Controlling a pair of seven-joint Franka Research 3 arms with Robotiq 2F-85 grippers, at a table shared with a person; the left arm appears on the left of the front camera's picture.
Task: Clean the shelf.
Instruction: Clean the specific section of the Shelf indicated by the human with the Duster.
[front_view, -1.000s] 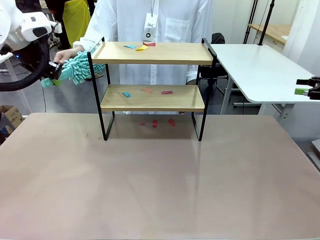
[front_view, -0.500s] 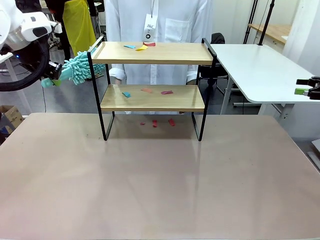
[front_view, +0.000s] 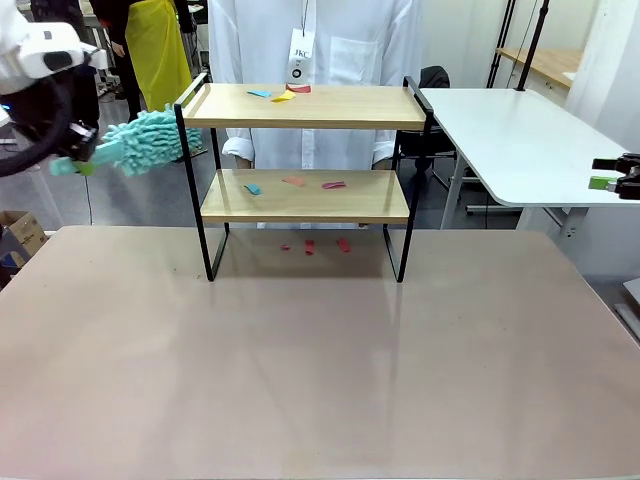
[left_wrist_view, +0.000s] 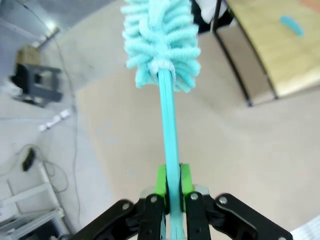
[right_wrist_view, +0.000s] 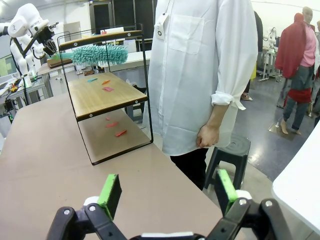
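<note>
The shelf (front_view: 305, 150) stood at twelve o'clock on the surface (front_view: 320, 360), with coloured scraps (front_view: 283, 94) lying on its boards. It looked stiff but light on its thin frame, likely to slide under a hard push; a side rail seemed the best place to steady it. At its nine o'clock the left fingers (left_wrist_view: 172, 184) were clamped on the thin handle of a duster (front_view: 145, 143), whose fluffy head looked soft and nearly weightless. The right fingers (right_wrist_view: 169, 189) stood wide apart, holding nothing, off at three o'clock.
</note>
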